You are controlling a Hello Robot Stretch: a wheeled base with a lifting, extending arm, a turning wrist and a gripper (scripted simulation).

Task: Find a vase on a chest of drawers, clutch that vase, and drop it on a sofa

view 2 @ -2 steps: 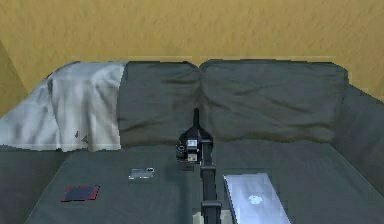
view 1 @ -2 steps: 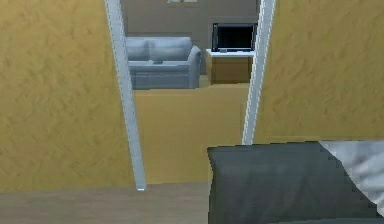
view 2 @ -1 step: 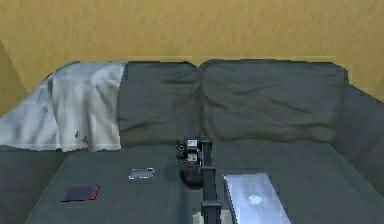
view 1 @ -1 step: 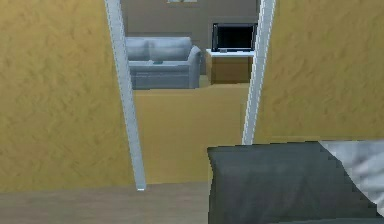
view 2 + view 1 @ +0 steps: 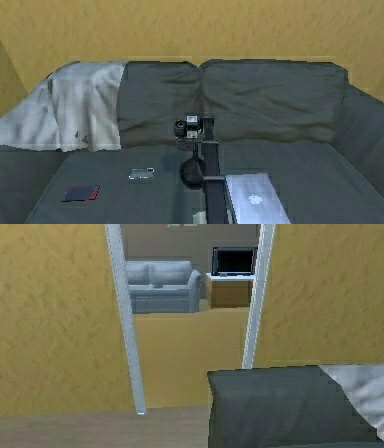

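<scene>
A dark grey sofa (image 5: 260, 100) spans the arm side view, its seat (image 5: 120, 165) reaching toward the bottom edge. The arm (image 5: 211, 185) rises over the seat just right of the middle. My gripper (image 5: 189, 150) sits at its far end, in front of the back cushions. A dark rounded blob (image 5: 190, 173) lies at or just below the gripper, against the seat. I cannot tell whether it is the vase or whether the gripper holds anything. The same sofa's corner (image 5: 270, 409) shows at the forward view's bottom right.
On the seat lie a silver laptop (image 5: 255, 198), a small grey flat item (image 5: 142, 174) and a dark reddish flat item (image 5: 80, 193). A white cloth (image 5: 70, 105) drapes the sofa's left end. Ahead, a white-framed doorway (image 5: 128, 324) opens onto a pale sofa (image 5: 162, 286) and a television (image 5: 233, 262).
</scene>
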